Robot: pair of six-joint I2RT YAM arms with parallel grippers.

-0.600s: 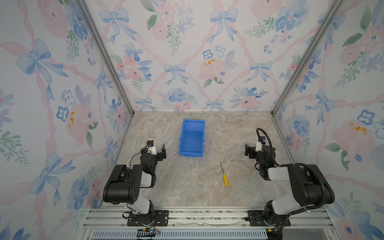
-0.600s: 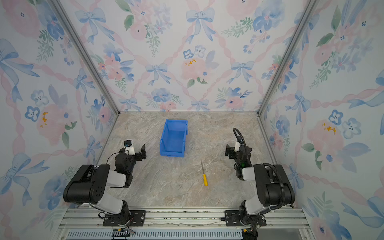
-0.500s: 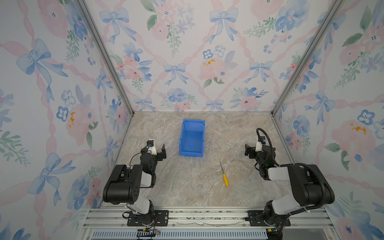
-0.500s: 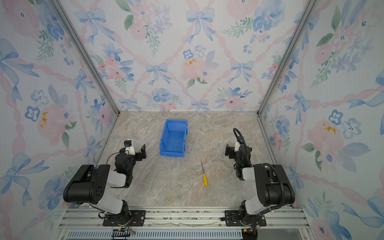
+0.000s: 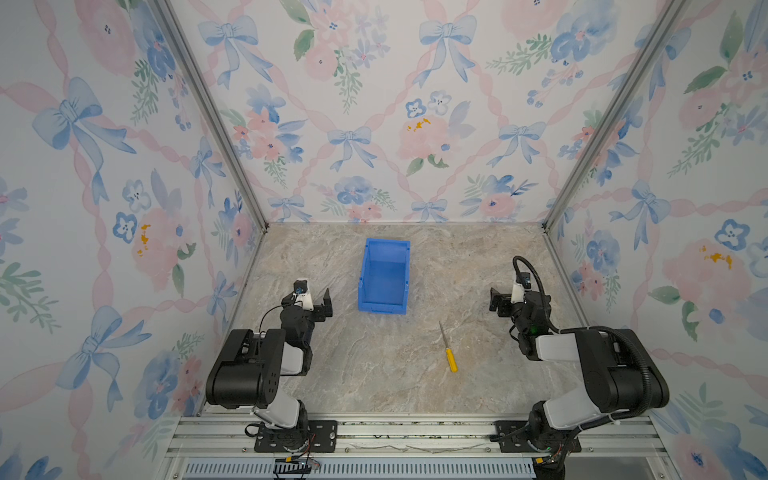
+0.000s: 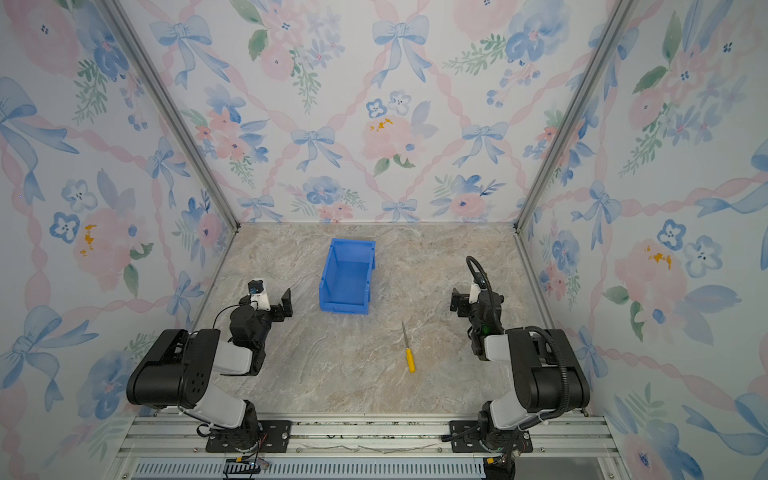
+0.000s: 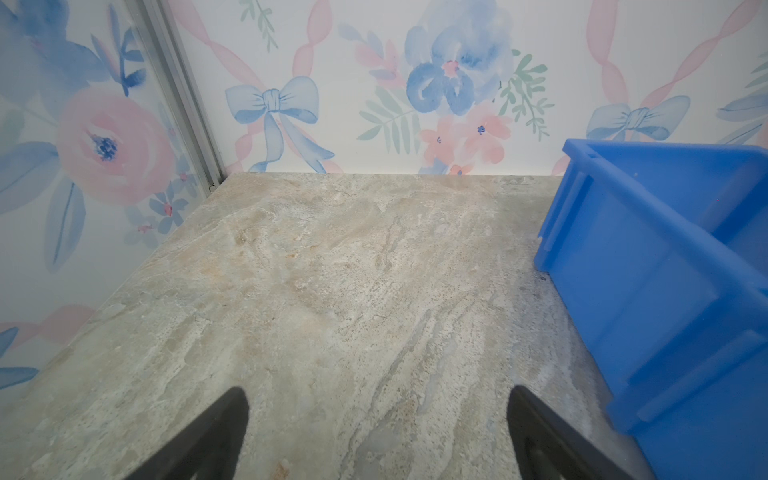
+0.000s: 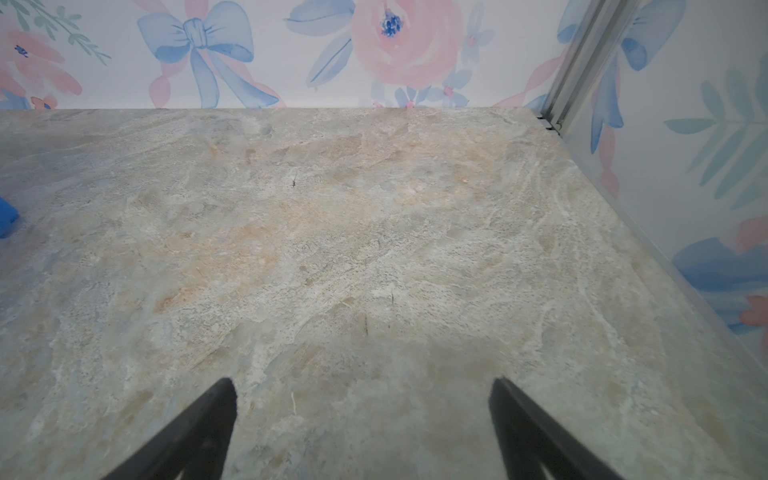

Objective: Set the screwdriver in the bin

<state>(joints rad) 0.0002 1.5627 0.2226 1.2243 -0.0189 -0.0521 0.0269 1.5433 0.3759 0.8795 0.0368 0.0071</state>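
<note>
Your screwdriver (image 5: 447,347) (image 6: 407,346) lies flat on the marbled desk (image 5: 374,374), loose and untouched, right of the middle and between the bin (image 5: 382,308) (image 6: 344,307) and the front edge. Its yellow-orange handle points to the front edge and its thin grey shaft points back, roughly at the bin's nearer right corner, with bare desk between them. The blue bin stands upright toward the back edge, about midway across, its lower side facing the front edge, and in both top views nothing shows inside it. Your left claw (image 7: 378,397) (image 5: 308,297) sits near the desk's left edge with its two dark fingers (image 7: 224,424) spread wide and only bare desk between them. The left wrist view shows the bin's outer wall (image 7: 648,291) just beside one finger, though you cannot tell from it whether they touch. Your right claw (image 8: 362,384) (image 5: 511,297) sits near the right edge, also spread wide and holding nothing, with plain desk under the gap. It is well apart from the screwdriver, which does not show in the right wrist view. The small blue patch (image 8: 6,216) at the rim of that view is probably a corner of the bin.
</note>
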